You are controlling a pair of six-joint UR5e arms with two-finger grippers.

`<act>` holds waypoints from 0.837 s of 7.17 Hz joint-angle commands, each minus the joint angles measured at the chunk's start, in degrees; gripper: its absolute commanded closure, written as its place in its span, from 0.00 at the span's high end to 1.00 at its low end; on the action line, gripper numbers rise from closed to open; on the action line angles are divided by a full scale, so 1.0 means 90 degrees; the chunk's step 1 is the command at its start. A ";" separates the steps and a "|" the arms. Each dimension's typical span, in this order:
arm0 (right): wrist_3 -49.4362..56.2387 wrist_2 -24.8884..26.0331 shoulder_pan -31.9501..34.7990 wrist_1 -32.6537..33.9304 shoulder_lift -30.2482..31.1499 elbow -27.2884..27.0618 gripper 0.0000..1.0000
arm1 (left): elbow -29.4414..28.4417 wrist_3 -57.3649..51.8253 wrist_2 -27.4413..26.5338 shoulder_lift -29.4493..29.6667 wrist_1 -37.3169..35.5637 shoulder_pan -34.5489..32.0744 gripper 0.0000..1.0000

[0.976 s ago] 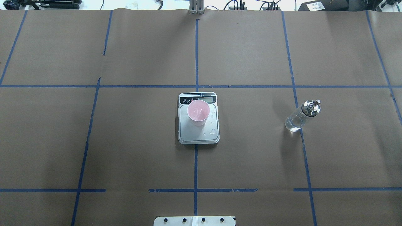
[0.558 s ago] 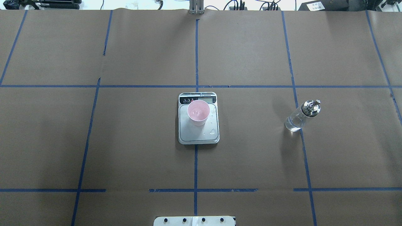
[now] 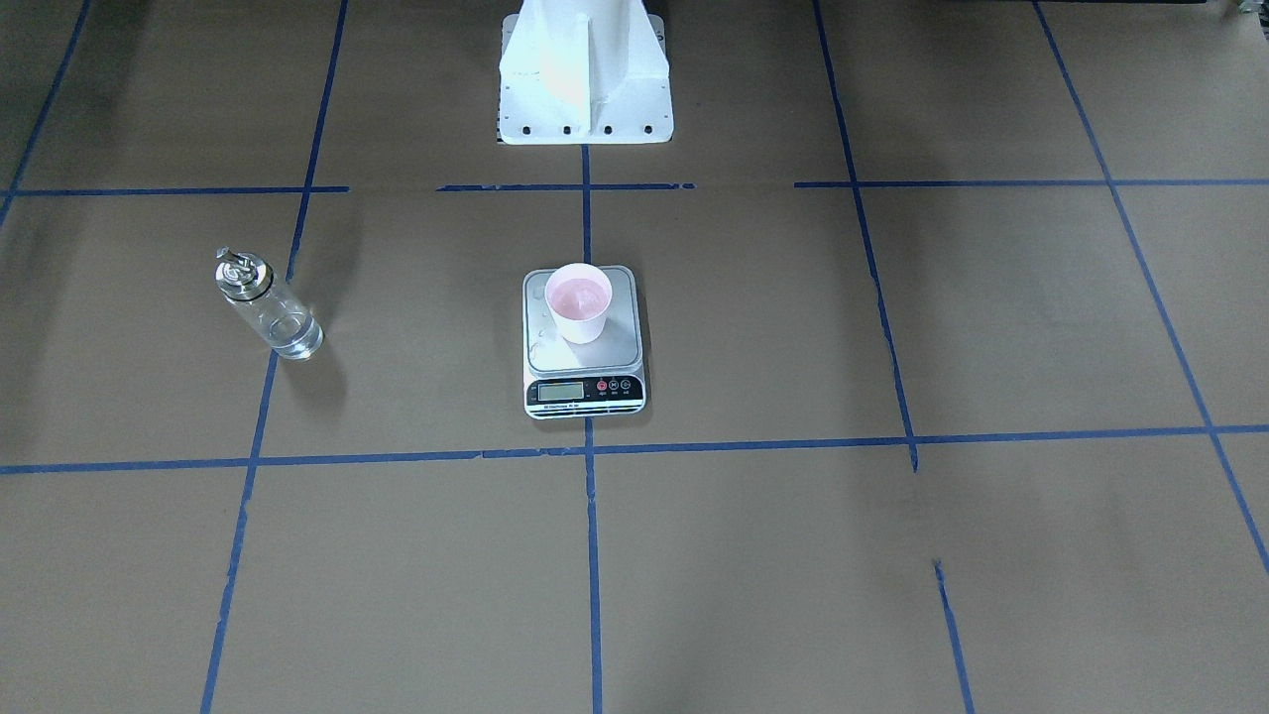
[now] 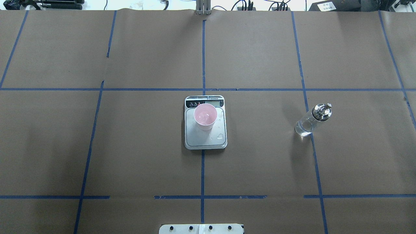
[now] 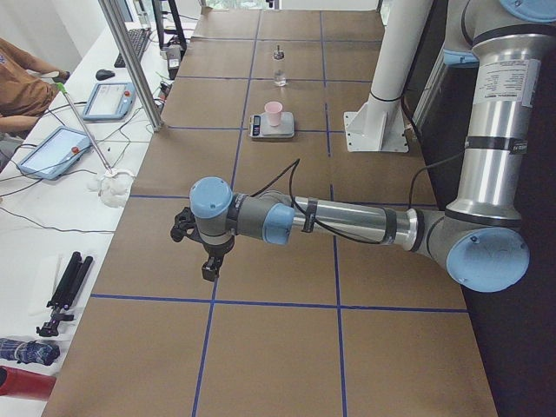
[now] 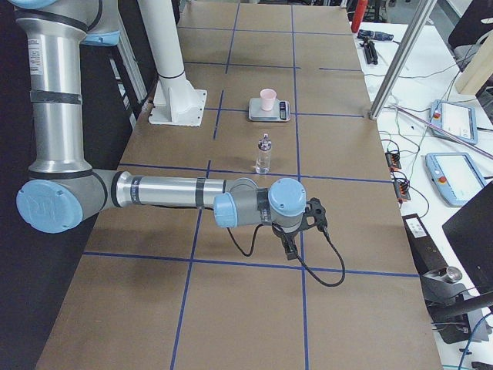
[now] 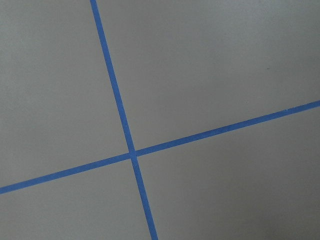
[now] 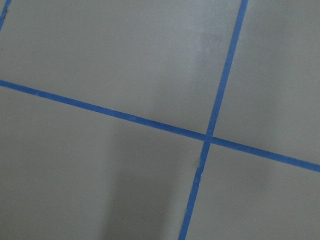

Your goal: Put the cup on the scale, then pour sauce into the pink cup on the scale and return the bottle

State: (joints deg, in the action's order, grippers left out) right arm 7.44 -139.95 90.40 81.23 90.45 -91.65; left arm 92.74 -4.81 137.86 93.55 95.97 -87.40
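Even bright light, soft shadows, sharp focus

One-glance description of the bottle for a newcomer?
Find the scale at the centre of the brown-papered table, pink cup on it. To the robot's right of it, the bottle stands alone on a blue tape line. It is the only clear glass thing, capped with a silver pour spout.

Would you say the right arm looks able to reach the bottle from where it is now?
Probably yes: the bottle stands upright in the open, and nothing lies between it and the right tool.
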 commanded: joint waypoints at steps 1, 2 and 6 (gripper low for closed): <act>-0.0007 0.0257 -0.0131 0.0754 -0.0322 -0.0196 1.00 | 0.0007 0.0017 0.0033 0.0045 0.0059 0.0043 1.00; 0.0003 0.0257 -0.0065 0.0934 -0.0372 -0.0246 1.00 | 0.0027 0.0075 0.0131 0.0045 0.0156 0.0053 1.00; -0.0085 0.0296 -0.0054 0.0896 -0.0012 -0.0646 1.00 | -0.0002 0.0095 0.0083 0.0084 0.0352 0.0395 1.00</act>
State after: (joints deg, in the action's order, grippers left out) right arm 6.68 -137.51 89.90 89.45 89.05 -96.53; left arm 92.82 -4.04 138.61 94.11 99.10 -84.07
